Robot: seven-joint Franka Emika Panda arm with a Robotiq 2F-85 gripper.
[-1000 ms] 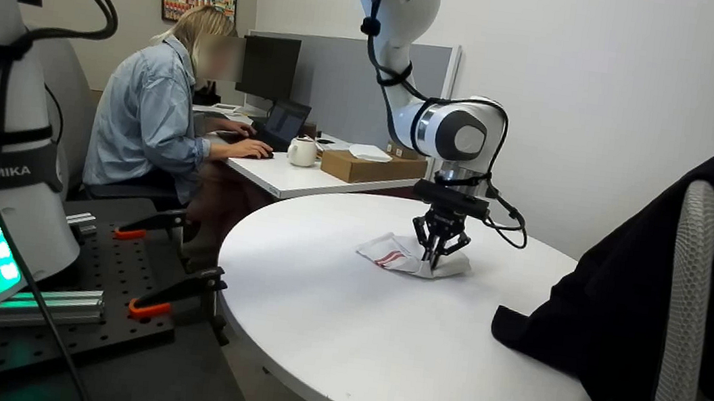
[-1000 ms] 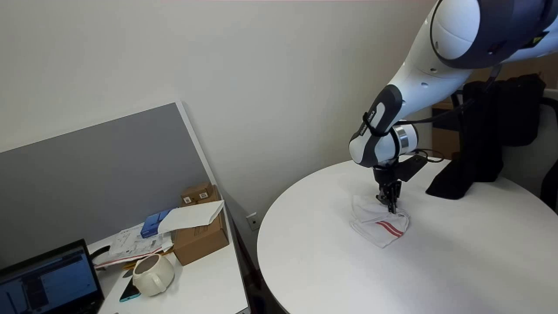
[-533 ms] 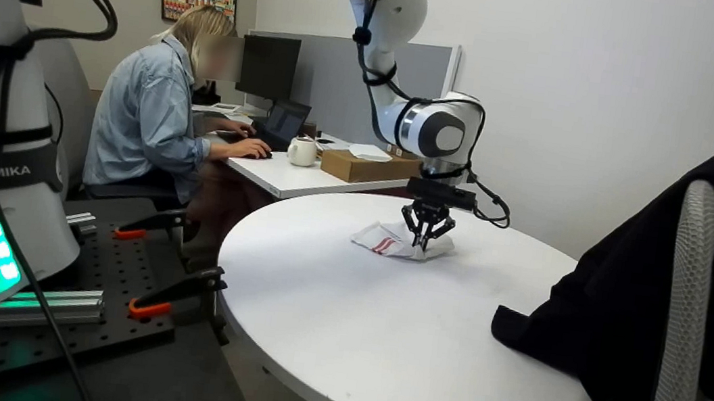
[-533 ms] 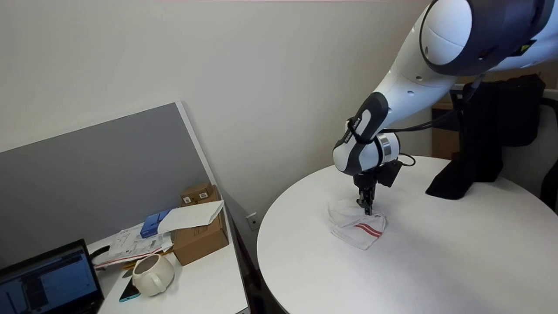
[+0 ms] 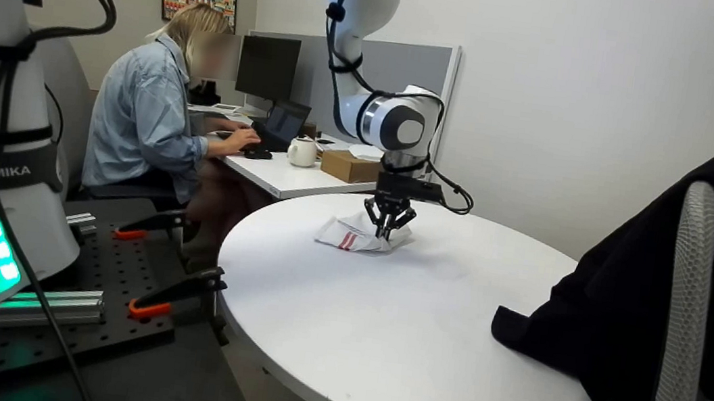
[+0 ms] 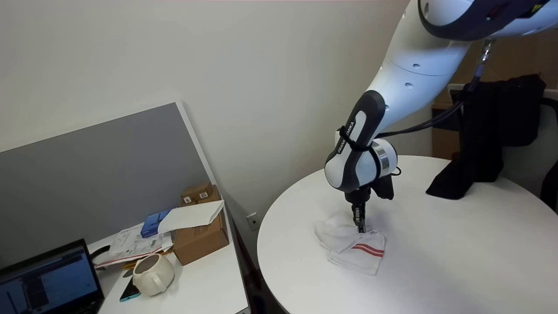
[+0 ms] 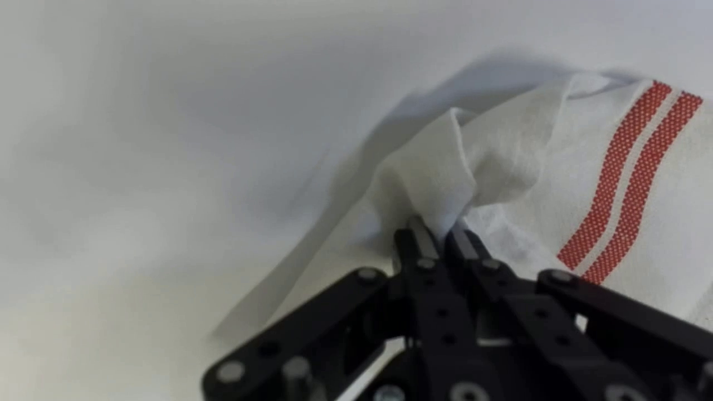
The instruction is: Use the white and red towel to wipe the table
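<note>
The white towel with two red stripes (image 5: 331,231) lies bunched on the round white table (image 5: 407,343), towards the desk side. It also shows in an exterior view (image 6: 338,237) and in the wrist view (image 7: 562,161). My gripper (image 5: 383,234) points down, low at the table. It is shut on a fold of the towel, and it also shows in an exterior view (image 6: 361,230). In the wrist view the cloth is pinched between the fingertips (image 7: 437,234). The rest of the towel spreads flat on both sides, stripes to the right. The fingertip ends are hidden in the cloth.
A black garment on a chair (image 5: 615,314) overlaps the table's edge; it also shows in an exterior view (image 6: 479,144). A desk (image 5: 284,181) stands behind, with a cardboard box (image 5: 347,167), a white mug (image 5: 302,151) and a laptop (image 6: 48,279). A person (image 5: 144,99) sits there.
My gripper has slid over the table with the towel still held, moving left in both exterior views. The towel's stripes have turned slightly. The person's hand has moved back from the mouse.
</note>
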